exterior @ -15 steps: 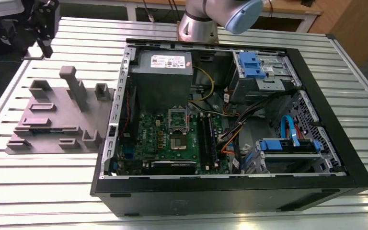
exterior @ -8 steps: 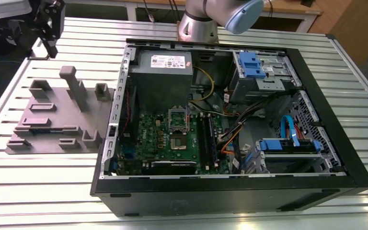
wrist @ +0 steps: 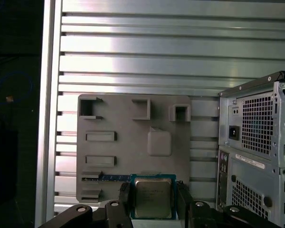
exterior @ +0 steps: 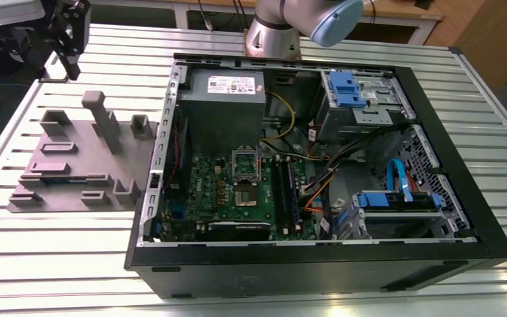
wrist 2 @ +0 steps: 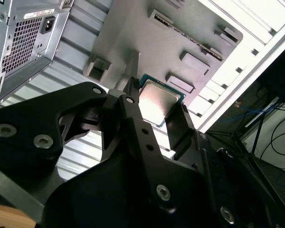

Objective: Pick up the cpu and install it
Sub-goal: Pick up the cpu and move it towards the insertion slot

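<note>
**While the socket waits: chip gripped, not yet seated**

While the black two-fingered pincer (wrist: 154, 191) hangs over the slatted aluminium table (exterior: 60, 238), it holds the small, flat, square, silver-topped cpu (wrist: 153, 199) by two opposite edges. Both wrist views show its jaws drawn in just to the chip's width.

In the exterior view the pincer (exterior: 67, 69) sits toward ten o'clock. It is well apart from the open black computer case (exterior: 324, 264) and past the far end of the grey plastic fixture plate (exterior: 68, 165). In the first wrist view that plate lies well behind the chip, so I judge the cpu is carried clear of its resting place. Picking up looks done.

Installing is not. The rectangular metal socket frame (exterior: 245, 173) sits on the green motherboard (exterior: 209, 191) near the case's centre, at six o'clock from the grey metal power supply (exterior: 222, 89). It is well apart from the held chip.
</note>
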Robot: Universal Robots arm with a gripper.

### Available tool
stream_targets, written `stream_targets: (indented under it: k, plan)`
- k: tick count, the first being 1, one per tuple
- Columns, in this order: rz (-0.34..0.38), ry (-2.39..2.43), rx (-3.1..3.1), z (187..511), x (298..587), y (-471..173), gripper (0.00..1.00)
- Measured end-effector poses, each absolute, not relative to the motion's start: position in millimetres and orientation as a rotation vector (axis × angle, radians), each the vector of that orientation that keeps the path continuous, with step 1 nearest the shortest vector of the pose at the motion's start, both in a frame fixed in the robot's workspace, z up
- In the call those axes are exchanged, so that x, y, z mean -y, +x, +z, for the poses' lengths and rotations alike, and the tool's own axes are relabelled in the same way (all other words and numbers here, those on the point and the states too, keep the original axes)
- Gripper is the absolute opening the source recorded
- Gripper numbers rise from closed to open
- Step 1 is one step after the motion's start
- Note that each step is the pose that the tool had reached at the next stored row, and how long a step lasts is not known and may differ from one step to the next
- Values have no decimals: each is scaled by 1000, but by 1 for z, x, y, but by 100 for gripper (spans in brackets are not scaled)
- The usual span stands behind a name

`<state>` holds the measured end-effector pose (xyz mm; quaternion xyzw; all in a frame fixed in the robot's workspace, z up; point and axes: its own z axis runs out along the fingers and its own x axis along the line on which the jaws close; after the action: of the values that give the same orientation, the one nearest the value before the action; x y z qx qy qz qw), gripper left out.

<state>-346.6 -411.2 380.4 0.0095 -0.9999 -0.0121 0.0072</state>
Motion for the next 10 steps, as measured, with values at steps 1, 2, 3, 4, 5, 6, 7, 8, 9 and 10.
stream_targets:
  k: [1, 2, 3, 4, 5, 6, 7, 8, 9, 10]
  plan:
    - [-38, 30, 3127, 380, 411, -346, 47]
    - [-38, 30, 3127, 380, 411, -346, 47]
    - [-38, 30, 3127, 380, 411, -345, 47]
    - [-38, 30, 3127, 380, 411, -345, 47]
    - [-38, 30, 3127, 380, 411, -344, 47]
    - [-38, 30, 3127, 380, 411, -343, 47]
    - [-38, 30, 3127, 380, 411, -342, 47]
    - [-38, 30, 3127, 380, 411, -341, 47]
    - [-38, 30, 3127, 380, 411, -340, 47]
    - [-38, 30, 3127, 380, 411, -338, 47]
